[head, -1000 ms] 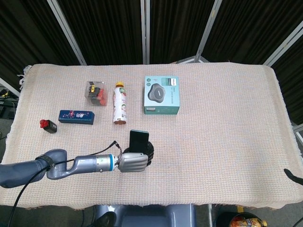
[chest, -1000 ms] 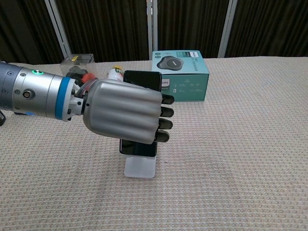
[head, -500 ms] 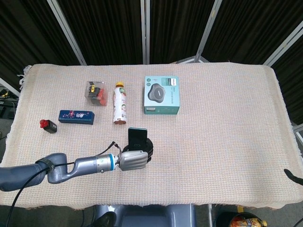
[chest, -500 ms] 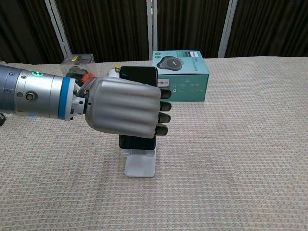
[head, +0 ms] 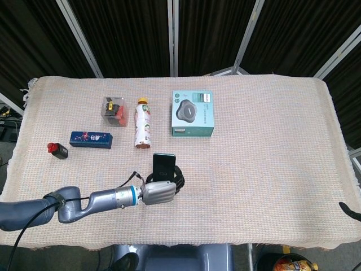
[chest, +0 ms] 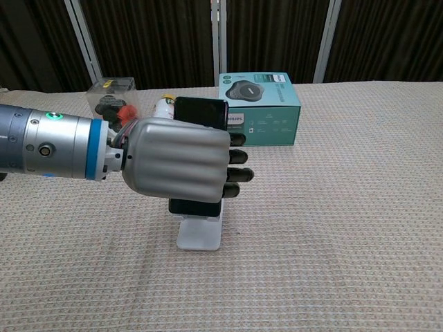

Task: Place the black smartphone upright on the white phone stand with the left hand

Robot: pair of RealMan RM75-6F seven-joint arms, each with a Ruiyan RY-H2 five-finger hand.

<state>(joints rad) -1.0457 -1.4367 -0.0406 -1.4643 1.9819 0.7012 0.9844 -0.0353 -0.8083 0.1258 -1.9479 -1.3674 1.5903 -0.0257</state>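
Note:
The black smartphone (chest: 201,111) stands upright, its top edge showing above my left hand (chest: 181,162), which grips it around the middle with fingers wrapped over it. Its lower end (chest: 196,207) meets the white phone stand (chest: 199,235) on the cloth. In the head view the smartphone (head: 163,166) rises just above the left hand (head: 159,192) near the table's front edge. Whether the phone rests fully in the stand is hidden by the fingers. Part of my right hand shows at the right edge of the head view.
Behind the hand stand a teal box (chest: 259,109), a lying bottle (head: 142,123), a clear box of small items (head: 114,110), a blue pack (head: 90,139) and a small red-capped black item (head: 57,150). The cloth-covered table (head: 271,147) spreads right.
The left hand with the phone has barely moved, and the phone's bottom still meets the white stand; the stand looks nudged a little left.

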